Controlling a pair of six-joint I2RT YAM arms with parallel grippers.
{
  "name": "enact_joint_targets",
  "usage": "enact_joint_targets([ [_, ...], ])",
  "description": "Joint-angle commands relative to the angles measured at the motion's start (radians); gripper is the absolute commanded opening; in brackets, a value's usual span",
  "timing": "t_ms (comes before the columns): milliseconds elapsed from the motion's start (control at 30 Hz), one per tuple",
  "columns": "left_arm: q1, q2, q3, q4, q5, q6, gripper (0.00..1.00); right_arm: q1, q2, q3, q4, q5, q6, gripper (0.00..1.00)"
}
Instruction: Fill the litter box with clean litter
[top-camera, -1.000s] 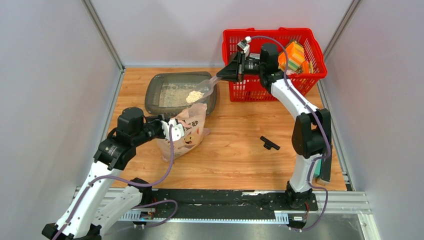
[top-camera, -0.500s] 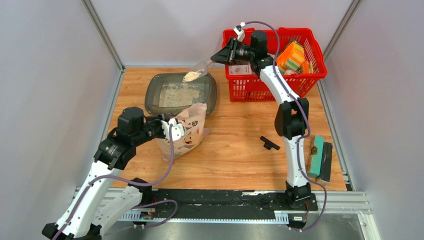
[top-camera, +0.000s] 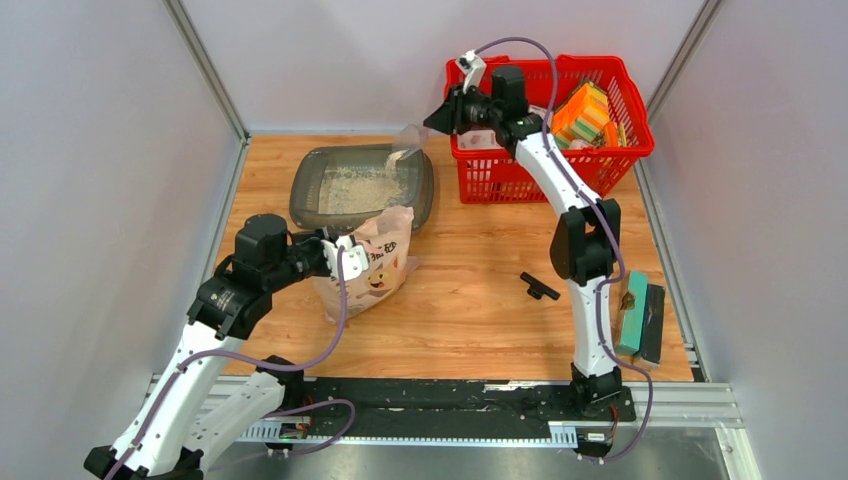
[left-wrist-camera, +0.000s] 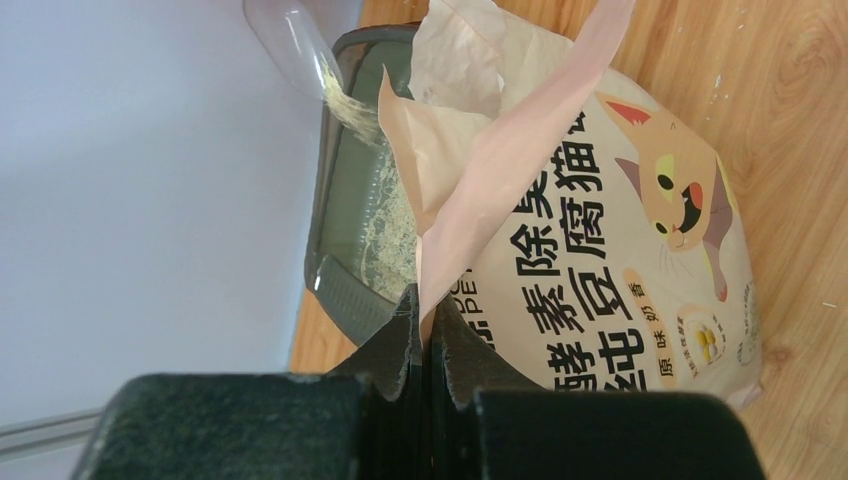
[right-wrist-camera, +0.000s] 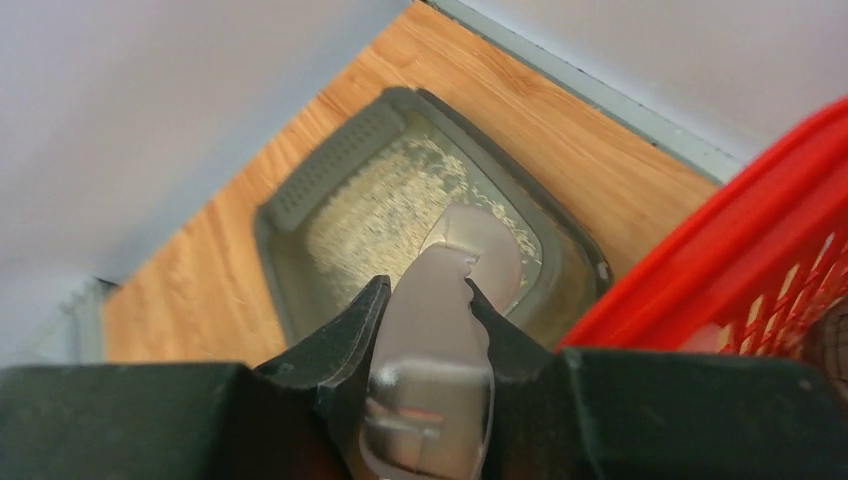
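Near-left, left fingers (left-wrist-camera: 425, 312) pinched shut on the torn rim of a soft pinkish-cream litter bag w/ cartoon cat (top-camera: 378, 268), upright on the wooden bench (top-camera: 470, 325); just behind it, the dark grey shallow plastic litter box (top-camera: 300, 192), long axis L–R, pale beige granules (top-camera: 352, 188) inside; right fingers (right-wrist-camera: 425, 290) clamp a translucent scoop (right-wrist-camera: 480, 242), tipped mouth-down over its far-right corner, pouring; red mesh basket (top-camera: 500, 182) crowds the R side.

Walled in at 9, 12 and 3 o'clock by plain pale grey panels (top-camera: 330, 60). Floored with light wood-grain tabletop (top-camera: 470, 290). Framed by aluminium posts (top-camera: 205, 70) at 11 and 1. Evenly lit.
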Motion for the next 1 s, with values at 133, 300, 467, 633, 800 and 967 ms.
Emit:
enact_joint_targets([
  [133, 0.001, -0.027, 0.068, 0.087, 0.043, -0.105, 0.00, 0.142, -0.260, -0.215, -0.055, 0.205, -0.644, 0.00],
  [300, 0.001, -0.028, 0.068, 0.098, 0.052, -0.183, 0.04, 0.145, -0.351, -0.264, -0.075, 0.206, -0.646, 0.00],
  [467, 0.001, 0.004, 0.163, 0.102, 0.015, -0.362, 0.47, 0.099, -0.476, -0.283, -0.078, -0.032, -0.523, 0.00],
  [633, 0.001, 0.030, 0.200, 0.230, -0.043, -0.364, 0.54, 0.082, -0.590, -0.307, -0.070, -0.267, -0.237, 0.00],
  [800, 0.001, 0.122, 0.289, 0.277, 0.023, -0.323, 0.60, 0.081, -0.654, -0.404, 0.046, -0.409, 0.072, 0.00],
  [967, -0.001, 0.187, 0.317, 0.323, 0.087, -0.347, 0.62, 0.082, -0.700, -0.543, 0.218, -0.419, 0.267, 0.00],
])
